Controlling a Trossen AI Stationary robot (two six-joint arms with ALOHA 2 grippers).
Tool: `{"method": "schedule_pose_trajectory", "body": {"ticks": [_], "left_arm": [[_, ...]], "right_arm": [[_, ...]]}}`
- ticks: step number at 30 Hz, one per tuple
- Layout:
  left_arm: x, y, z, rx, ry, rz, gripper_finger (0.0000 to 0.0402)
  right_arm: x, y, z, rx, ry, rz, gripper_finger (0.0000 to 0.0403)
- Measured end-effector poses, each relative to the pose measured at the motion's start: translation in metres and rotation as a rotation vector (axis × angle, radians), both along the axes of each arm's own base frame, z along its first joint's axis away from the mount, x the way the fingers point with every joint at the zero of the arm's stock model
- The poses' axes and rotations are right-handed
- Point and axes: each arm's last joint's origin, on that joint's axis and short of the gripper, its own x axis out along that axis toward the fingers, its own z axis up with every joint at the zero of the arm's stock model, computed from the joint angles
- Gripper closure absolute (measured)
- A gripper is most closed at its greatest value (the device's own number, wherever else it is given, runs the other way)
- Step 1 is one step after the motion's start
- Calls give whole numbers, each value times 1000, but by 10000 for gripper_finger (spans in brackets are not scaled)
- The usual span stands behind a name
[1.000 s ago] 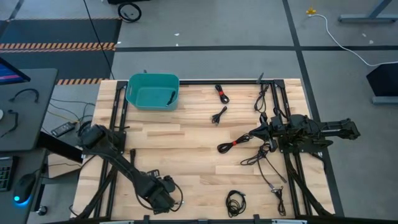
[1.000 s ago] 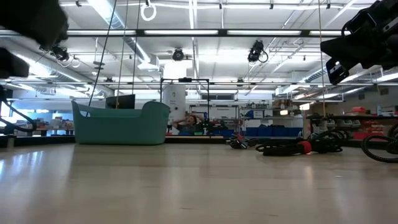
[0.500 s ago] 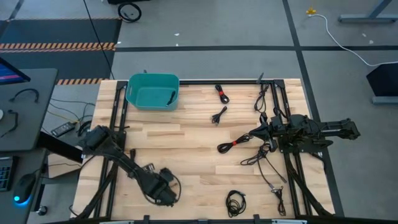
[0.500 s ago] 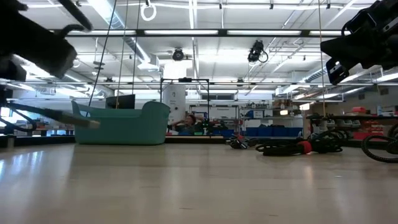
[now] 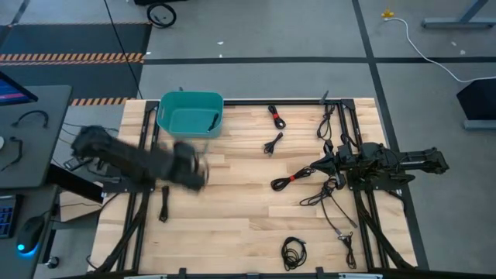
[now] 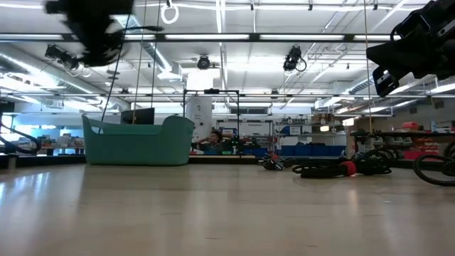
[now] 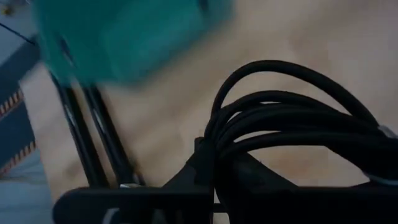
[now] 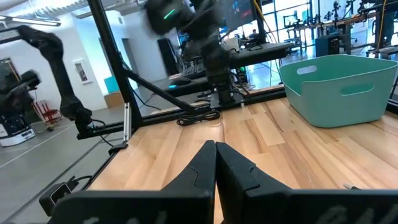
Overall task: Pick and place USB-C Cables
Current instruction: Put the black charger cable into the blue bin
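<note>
Aloft, left claw grips cable coil near bin.

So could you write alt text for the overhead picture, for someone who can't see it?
Seen from above, the left arm sweeps, blurred, over a wooden table just short of a teal bin at the far edge. The right arm sits at the right side among several black USB-C cables scattered on the wood.
</note>
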Motion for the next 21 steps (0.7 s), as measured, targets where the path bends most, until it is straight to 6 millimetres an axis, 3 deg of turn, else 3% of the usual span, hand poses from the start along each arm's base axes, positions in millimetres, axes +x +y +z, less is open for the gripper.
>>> {"method": "schedule_pose_trajectory", "body": {"ticks": [6, 12, 16, 21], "left_arm": [[10, 111, 12, 29, 36, -11, 389], [4, 204, -13, -41, 159, 84, 388], [0, 239, -43, -128, 280, 135, 379], [3, 261, -79, -216, 396, 147, 378]], "right_arm": [[0, 0, 0, 0, 0, 0, 390], [0, 0, 0, 0, 0, 0, 390], [0, 0, 0, 0, 0, 0, 390], [0, 0, 0, 0, 0, 0, 390]]}}
